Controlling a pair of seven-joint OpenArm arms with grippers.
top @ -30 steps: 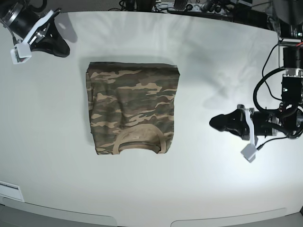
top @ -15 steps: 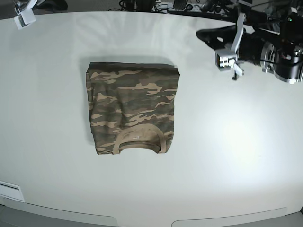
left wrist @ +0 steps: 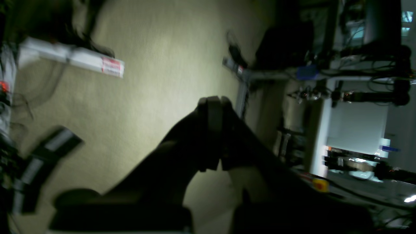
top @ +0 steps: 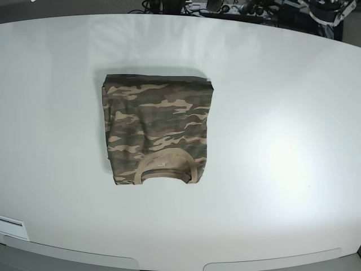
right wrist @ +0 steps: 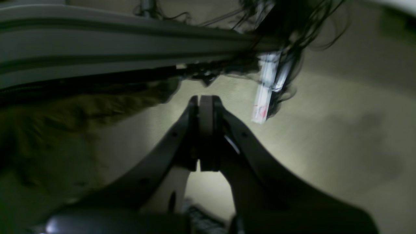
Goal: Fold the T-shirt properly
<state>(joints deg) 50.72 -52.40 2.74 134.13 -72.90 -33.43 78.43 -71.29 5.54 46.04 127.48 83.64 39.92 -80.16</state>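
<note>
Folded T-shirt (top: 158, 129) mid-counter (top: 271, 147), collar near, far from both arms; left jaws (left wrist: 211, 104) and right jaws (right wrist: 203, 100) pressed together, empty.

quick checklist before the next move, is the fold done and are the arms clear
1. T-shirt folded into a compact rectangle: ok.
2. Tan collar visible on top, at the near edge: ok.
3. Shirt lies fully on the table, away from its edges: ok.
4. Left gripper shut, holding nothing: ok.
5. Right gripper shut, holding nothing: ok.
6. Layers underneath lie flat: cannot tell, hidden.
</note>
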